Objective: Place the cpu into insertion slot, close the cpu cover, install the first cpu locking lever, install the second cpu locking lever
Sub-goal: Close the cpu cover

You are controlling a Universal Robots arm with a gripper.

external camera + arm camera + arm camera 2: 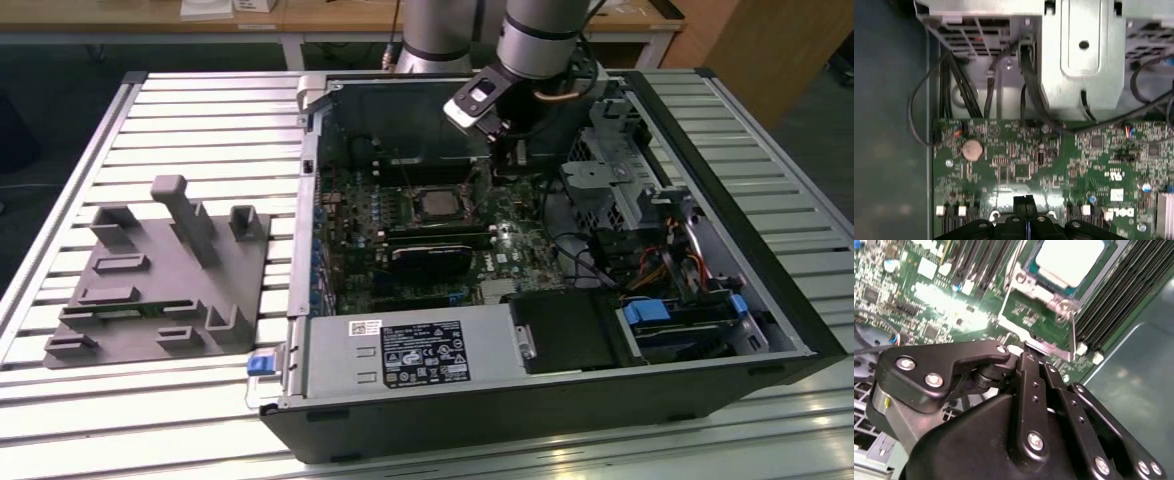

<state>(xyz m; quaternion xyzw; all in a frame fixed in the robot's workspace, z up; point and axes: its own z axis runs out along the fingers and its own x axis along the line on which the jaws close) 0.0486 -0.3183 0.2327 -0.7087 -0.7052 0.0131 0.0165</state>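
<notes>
— Where's the cpu [1070, 259]?
— Seated in the insertion slot [406, 205], pale top up. The silvery cpu cover [1024, 290] frames it; I can't tell whether it's pressed fully down.
— And the claw [514, 158]?
— Just beside the insertion slot, towards the exterior view's right. Its black fingertips [1020, 204] are clenched flat against each other over the green motherboard [1019, 165].
— The locking lever [1073, 337]?
— A thin rod along the insertion slot's edge, its end just beside the fingertips. I can't tell if they touch.
— Anything else?
— A grey fixture [154, 275] on the counter [200, 130], well apart from the insertion slot.
</notes>
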